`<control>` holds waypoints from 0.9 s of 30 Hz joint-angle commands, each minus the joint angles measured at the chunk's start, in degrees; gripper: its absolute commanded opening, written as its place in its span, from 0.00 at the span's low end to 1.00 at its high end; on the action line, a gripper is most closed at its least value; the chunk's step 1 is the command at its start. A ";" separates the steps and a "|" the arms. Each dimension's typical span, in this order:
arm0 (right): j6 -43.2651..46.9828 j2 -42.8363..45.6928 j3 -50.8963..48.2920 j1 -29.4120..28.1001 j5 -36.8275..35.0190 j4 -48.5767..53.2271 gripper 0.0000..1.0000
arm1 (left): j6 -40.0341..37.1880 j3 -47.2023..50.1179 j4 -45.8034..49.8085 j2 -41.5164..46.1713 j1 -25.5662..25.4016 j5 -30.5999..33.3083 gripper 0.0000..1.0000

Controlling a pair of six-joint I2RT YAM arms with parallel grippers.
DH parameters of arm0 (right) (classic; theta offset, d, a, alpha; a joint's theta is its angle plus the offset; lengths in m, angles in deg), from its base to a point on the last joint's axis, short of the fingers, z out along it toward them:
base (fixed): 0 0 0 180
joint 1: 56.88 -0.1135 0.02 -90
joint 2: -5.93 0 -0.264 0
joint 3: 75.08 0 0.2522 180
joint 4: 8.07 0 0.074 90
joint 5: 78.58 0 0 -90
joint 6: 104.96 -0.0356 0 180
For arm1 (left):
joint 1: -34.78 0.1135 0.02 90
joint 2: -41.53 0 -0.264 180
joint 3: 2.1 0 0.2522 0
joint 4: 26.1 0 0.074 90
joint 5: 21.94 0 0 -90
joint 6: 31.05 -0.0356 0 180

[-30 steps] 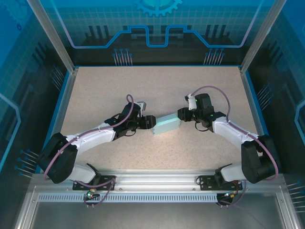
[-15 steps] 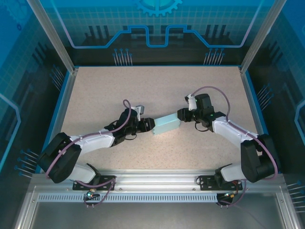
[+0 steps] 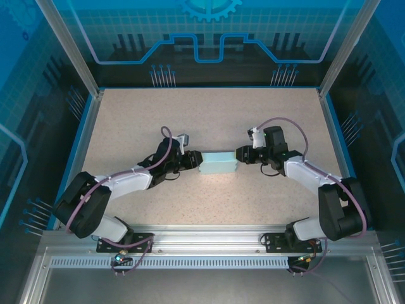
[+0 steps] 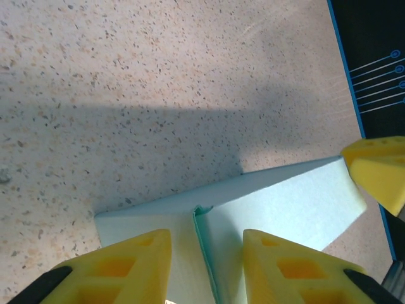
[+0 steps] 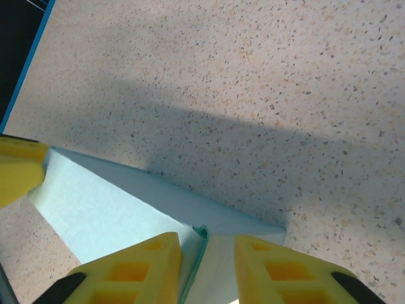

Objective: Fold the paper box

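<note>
Look at the left gripper (image 3: 197, 162) and the right gripper (image 3: 240, 154), both part open at the ends of the paper box (image 3: 218, 163), between them at mid table (image 3: 209, 117). Squeeze softly, push both ends together evenly, never crush the thin card.

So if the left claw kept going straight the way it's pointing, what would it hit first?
The paper box: the fingers of the left gripper straddle its near end. Straight beyond the box is the right gripper, at the far end.
</note>
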 commanded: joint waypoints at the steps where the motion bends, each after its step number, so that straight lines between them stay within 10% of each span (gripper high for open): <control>1: 0.13 -1.16 -3.48 0.15 2.99 11.34 0.32 | -3.43 0.69 10.85 -2.58 0.27 2.04 0.35; 27: 1.83 -1.29 -0.97 -3.51 -3.63 13.19 0.30 | -5.16 6.25 10.63 -2.77 -0.80 1.72 0.33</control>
